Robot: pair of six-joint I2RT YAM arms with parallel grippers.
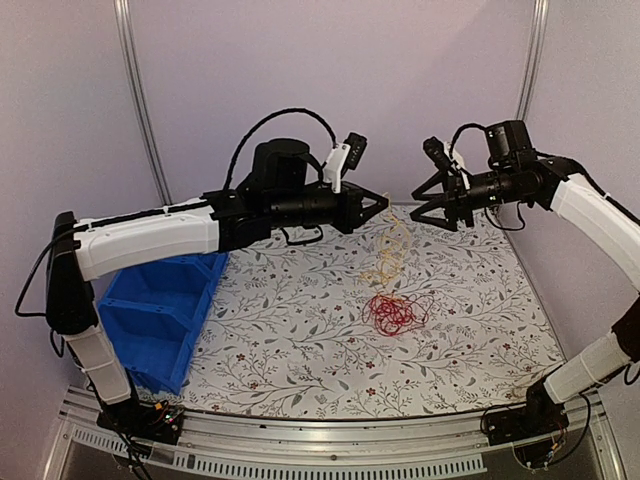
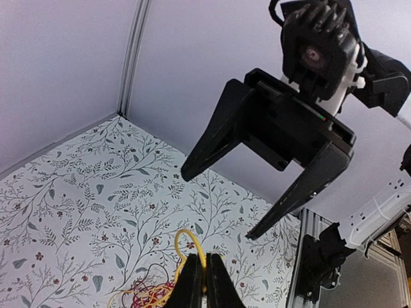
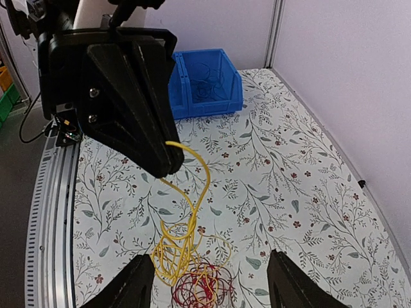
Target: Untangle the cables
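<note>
I judge the job about half done. My left jaws are clamped shut on one end of the yellow cable [image 3: 168, 260], held high over the counter [image 1: 290, 340], so the strand hangs down in a long loose curve. Its lower loops pile just beside the red clump [image 1: 397, 313] and seem to overlap its edge, so it is not yet free. The red wire is a tight, scribbled knot lying flat near the middle of the counter. My right jaws stand wide open and empty, facing the left ones.

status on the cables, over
Left gripper shut on yellow cable, lifted. Right gripper open, empty. Red clump on table. Blue bin well aside.
</note>
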